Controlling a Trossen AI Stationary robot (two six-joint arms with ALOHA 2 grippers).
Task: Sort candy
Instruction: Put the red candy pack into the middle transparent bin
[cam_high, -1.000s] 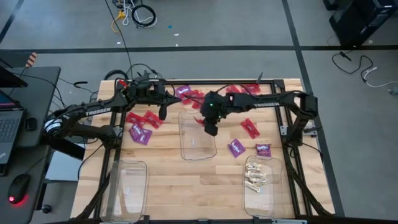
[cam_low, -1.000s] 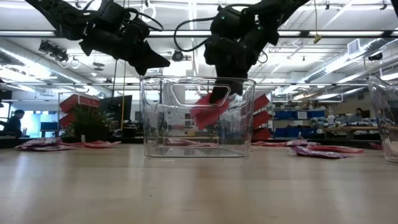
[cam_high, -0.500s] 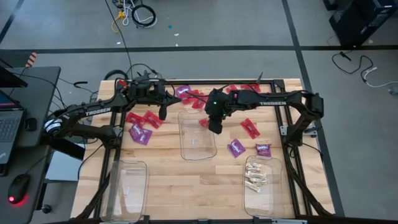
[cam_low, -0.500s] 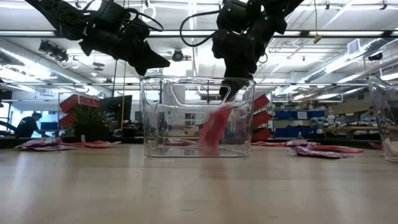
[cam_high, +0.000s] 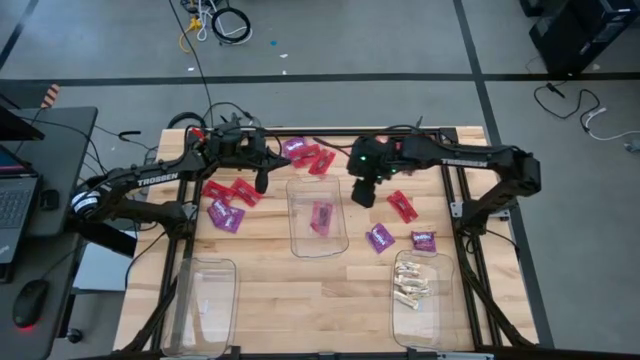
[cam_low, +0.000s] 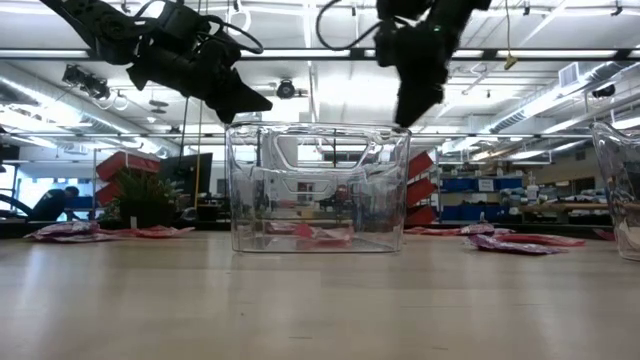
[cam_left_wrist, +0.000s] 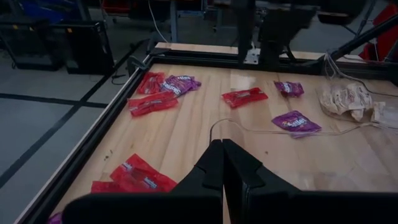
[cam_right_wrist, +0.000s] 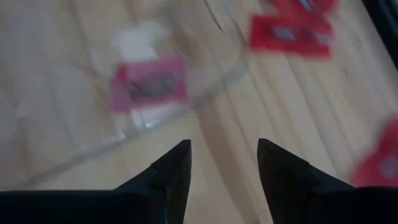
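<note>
A red candy lies flat on the floor of the clear middle bin; it also shows in the right wrist view and in the low view. My right gripper hangs open and empty above the bin's right rim, its fingers apart. My left gripper waits shut above the table left of the bin's far end, holding nothing. Loose red candies and purple candies lie flat on the table.
A clear bin at the near right holds whitish-cream pieces. Another clear bin stands at the near left. More red candies lie along the far edge, one red candy right of the middle bin, and a purple candy.
My right gripper has opened and let go of the red candy, which has fallen and now lies flat on the middle bin's floor. The gripper has then risen out of the bin and gone toward the table's right edge, tipping more steeply downward.
</note>
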